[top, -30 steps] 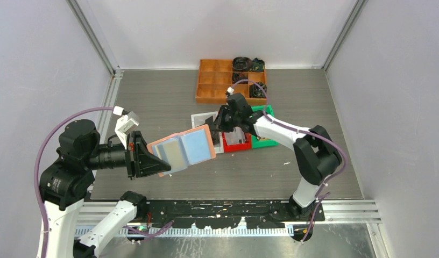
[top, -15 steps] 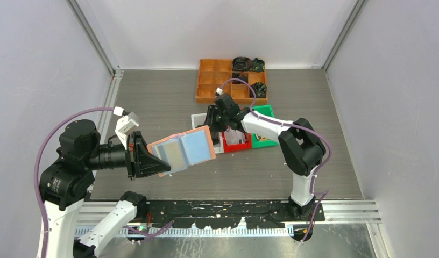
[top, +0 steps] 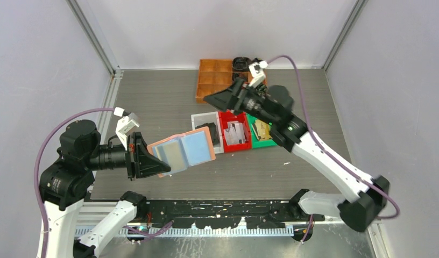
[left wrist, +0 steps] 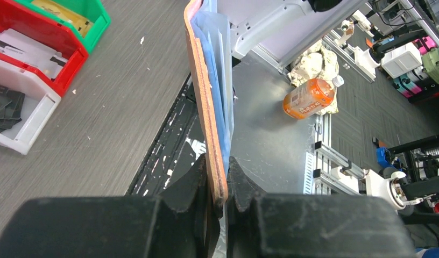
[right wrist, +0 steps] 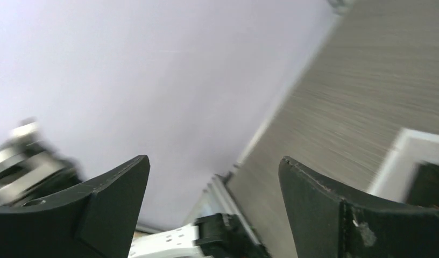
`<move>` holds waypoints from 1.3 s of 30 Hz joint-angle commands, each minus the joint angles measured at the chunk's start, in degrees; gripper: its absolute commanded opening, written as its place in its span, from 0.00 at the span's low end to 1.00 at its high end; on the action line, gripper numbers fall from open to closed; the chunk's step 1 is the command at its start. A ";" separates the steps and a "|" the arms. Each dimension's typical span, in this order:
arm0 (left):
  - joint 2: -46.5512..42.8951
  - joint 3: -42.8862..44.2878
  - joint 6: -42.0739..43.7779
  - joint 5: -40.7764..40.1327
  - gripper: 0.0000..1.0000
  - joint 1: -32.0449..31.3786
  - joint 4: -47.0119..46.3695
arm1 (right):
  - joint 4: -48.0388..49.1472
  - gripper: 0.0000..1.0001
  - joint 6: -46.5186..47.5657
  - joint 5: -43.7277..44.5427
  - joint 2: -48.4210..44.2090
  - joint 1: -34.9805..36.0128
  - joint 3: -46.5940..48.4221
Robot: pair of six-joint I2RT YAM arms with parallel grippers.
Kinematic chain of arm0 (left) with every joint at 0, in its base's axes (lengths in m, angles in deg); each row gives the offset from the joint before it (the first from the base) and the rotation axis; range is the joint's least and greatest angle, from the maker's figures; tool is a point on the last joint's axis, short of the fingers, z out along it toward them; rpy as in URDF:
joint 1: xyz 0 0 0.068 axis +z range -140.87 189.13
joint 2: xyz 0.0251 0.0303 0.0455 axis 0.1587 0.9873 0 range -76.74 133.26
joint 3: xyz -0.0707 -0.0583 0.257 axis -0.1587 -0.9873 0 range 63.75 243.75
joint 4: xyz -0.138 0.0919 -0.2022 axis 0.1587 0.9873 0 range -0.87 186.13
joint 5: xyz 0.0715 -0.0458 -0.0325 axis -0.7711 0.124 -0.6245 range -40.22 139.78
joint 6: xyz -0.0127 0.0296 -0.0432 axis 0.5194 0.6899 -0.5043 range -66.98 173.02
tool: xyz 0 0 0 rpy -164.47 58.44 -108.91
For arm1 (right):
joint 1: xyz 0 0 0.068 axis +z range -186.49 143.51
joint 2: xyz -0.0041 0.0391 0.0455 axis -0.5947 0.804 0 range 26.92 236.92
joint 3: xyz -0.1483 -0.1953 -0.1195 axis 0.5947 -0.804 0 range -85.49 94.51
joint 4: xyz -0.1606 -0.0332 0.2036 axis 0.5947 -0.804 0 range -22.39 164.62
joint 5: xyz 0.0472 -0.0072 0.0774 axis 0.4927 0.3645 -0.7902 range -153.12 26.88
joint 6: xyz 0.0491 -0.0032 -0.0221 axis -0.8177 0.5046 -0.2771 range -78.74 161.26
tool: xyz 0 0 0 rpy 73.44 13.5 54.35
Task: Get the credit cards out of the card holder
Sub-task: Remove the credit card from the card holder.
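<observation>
The salmon-pink card holder (top: 183, 150) hangs open above the table, its pale blue pockets facing up. One pocket shows a gold-grey credit card (top: 174, 154). My left gripper (top: 146, 161) is shut on the holder's near edge. In the left wrist view the card holder (left wrist: 205, 107) stands edge-on between the left gripper's (left wrist: 218, 180) pads. My right gripper (top: 210, 99) is open and empty, raised above the table behind the bins. In its own view the right gripper (right wrist: 214, 169) frames the wall and table top. Dark cards (top: 209, 130) lie in the white bin.
A white bin (top: 197, 118), a red bin (top: 233, 145) and a green bin (top: 264, 143) stand side by side mid-table, each with cards in it. An orange compartment tray (top: 213, 80) sits at the back. The same bins show at the upper left: white bin (left wrist: 29, 121), red bin (left wrist: 56, 70).
The right gripper went from shut to wide open and rose from over the white and red bins, while its arm swung out to the right. The left gripper and card holder stayed still.
</observation>
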 commanded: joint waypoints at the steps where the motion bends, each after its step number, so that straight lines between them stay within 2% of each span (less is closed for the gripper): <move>1: -0.25 0.57 1.33 1.15 0.00 -0.05 -1.23 | 21.91 0.96 -13.20 -9.40 -7.97 -0.33 -7.93; 4: -0.07 0.33 1.40 1.16 0.00 0.00 -1.25 | 29.90 0.99 -18.94 -12.85 -10.47 0.37 -11.07; 7: 0.01 0.12 1.43 1.09 0.00 0.00 -1.20 | 31.98 0.99 -19.24 -15.66 -11.75 2.86 -12.79; 14: -0.09 -0.03 1.43 0.45 0.00 -0.04 -1.16 | 24.16 0.99 -8.18 -16.06 -13.68 12.86 -11.43; 20: 0.11 -0.16 2.08 -0.37 0.00 0.00 -0.22 | 23.83 0.90 -4.89 -15.00 -13.55 16.54 -12.80; 22: 0.20 -0.08 2.28 -0.46 0.00 0.02 -0.12 | 22.03 0.83 -3.08 -13.84 -13.44 17.70 -12.73; 25: 0.29 -0.06 2.33 -0.54 0.00 -0.02 -0.02 | 18.42 0.63 0.02 -10.71 -12.57 19.48 -11.89; 27: 0.36 -0.14 2.39 -0.62 0.00 -0.01 0.07 | 18.08 0.42 0.98 -9.26 -11.71 20.79 -11.70; 30: 0.28 -0.42 2.67 -1.33 0.00 0.00 0.22 | 16.91 0.19 2.14 -6.62 -10.66 22.35 -11.22; 33: -0.11 -0.68 3.01 -2.39 0.00 -0.01 0.33 | 15.89 0.11 2.75 -3.53 -10.69 23.12 -11.32; 37: -0.11 -0.76 3.41 -2.91 0.13 0.00 0.78 | 18.40 0.01 2.68 -0.35 -12.65 23.11 -13.45; 39: -0.13 -0.64 3.68 -2.83 0.18 -0.01 1.28 | 18.65 0.01 3.05 0.18 -13.50 23.16 -14.13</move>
